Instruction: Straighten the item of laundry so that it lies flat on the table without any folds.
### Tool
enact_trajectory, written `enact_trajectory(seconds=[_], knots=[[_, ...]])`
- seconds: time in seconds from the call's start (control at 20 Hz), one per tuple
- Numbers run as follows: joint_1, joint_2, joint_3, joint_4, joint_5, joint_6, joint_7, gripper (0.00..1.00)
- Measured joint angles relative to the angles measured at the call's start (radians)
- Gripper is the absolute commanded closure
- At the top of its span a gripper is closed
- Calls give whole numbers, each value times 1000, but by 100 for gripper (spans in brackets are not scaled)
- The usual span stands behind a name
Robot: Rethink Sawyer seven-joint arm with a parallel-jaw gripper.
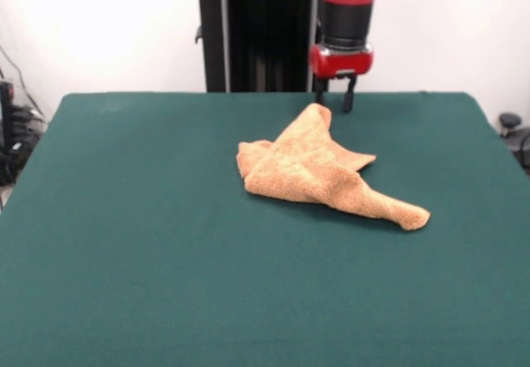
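The item of laundry [319, 168] is an orange-tan terry towel, crumpled and folded over itself near the middle of the dark green table [149, 243]. One corner rises to a peak at the back, and a long tongue of cloth trails to the front right. My gripper [334, 95] hangs just behind and above that raised peak. Its two dark fingers [349, 94] stand apart, open, with nothing between them. They do not touch the cloth.
Cables and dark equipment [12, 135] sit past the table's left edge. A small dark object [509, 123] shows beyond the right edge. A white wall lies behind.
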Motion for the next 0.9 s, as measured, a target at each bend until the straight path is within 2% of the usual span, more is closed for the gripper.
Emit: enact_trajectory(seconds=[0.15, 0.35, 0.45, 0.6, 0.65, 0.9], knots=[[17, -25, -1, 5, 26, 6, 0, 0], [21, -129, -1, 26, 53, 85, 0, 0], [19, -246, -1, 48, 69, 213, 0, 0], [19, -358, -2, 60, 80, 363, 0, 0], [22, -425, -5, 61, 86, 468, 0, 0], [47, -584, -16, 61, 97, 730, 0, 0]])
